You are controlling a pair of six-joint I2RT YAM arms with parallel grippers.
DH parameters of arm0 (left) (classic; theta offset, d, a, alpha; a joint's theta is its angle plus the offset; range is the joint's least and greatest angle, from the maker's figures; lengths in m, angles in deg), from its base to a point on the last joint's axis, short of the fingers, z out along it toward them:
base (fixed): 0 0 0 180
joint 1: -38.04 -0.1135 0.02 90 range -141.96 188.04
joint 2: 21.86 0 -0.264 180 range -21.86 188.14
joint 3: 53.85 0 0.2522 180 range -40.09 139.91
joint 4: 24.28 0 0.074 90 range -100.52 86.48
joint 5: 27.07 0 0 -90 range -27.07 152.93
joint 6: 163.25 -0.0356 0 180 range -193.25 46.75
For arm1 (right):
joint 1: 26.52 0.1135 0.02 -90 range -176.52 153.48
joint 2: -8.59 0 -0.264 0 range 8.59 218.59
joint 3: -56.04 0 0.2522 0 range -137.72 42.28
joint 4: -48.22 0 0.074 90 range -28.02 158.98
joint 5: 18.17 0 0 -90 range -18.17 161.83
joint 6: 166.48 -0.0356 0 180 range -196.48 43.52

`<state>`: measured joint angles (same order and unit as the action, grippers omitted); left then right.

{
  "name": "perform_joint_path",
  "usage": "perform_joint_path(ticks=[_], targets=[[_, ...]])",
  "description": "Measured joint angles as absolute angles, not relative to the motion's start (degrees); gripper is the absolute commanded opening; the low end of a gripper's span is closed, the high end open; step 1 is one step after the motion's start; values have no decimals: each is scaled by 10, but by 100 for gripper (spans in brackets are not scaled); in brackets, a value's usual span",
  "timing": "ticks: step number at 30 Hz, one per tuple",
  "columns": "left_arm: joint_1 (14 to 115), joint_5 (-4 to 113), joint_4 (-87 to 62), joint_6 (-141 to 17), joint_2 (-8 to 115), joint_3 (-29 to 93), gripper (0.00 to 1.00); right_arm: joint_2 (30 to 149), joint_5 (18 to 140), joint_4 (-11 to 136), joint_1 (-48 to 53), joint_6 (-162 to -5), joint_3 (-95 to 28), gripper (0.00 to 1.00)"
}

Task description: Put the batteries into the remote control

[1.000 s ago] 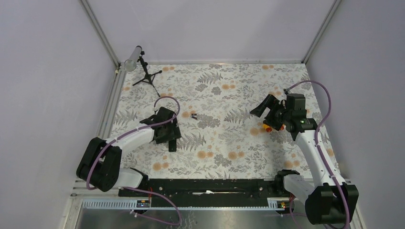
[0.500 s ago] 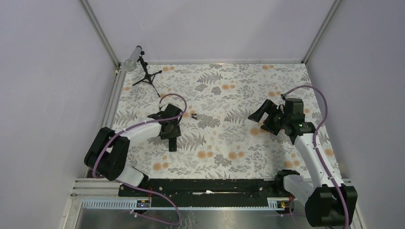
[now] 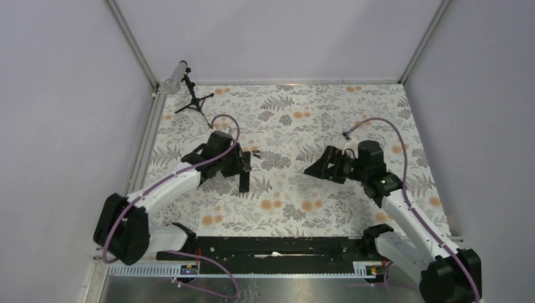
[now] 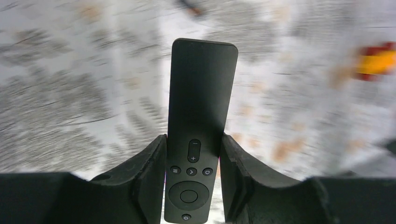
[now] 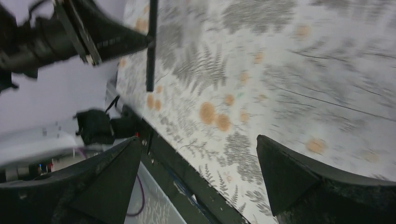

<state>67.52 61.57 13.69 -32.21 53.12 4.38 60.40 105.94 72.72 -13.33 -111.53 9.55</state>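
Remote control sits pinched by its long edges in my left hand, button face up toward the wrist camera. Its button end is between my fingers and its plain end points straight out past them. From above, its long axis runs toward the near edge of the bench. The batteries lie on the bench just beyond that hand. My right hand is spread wide, holding nothing.

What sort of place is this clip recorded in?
Probably a lab test cell: plain walls on aluminium posts box in a floral-covered table, with a left arm and right arm bolted at its near edge.
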Motion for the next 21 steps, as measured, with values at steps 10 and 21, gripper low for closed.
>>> perform_joint_path(ticks=[10, 21], targets=[[676, 395, -80, -216, 396, 34, 21, 612, 1009, 467, 113, -1272, 125, 100], [676, 291, -242, -69, 393, 34, 21, 710, 987, 342, 162, -1358, 49, 99]])
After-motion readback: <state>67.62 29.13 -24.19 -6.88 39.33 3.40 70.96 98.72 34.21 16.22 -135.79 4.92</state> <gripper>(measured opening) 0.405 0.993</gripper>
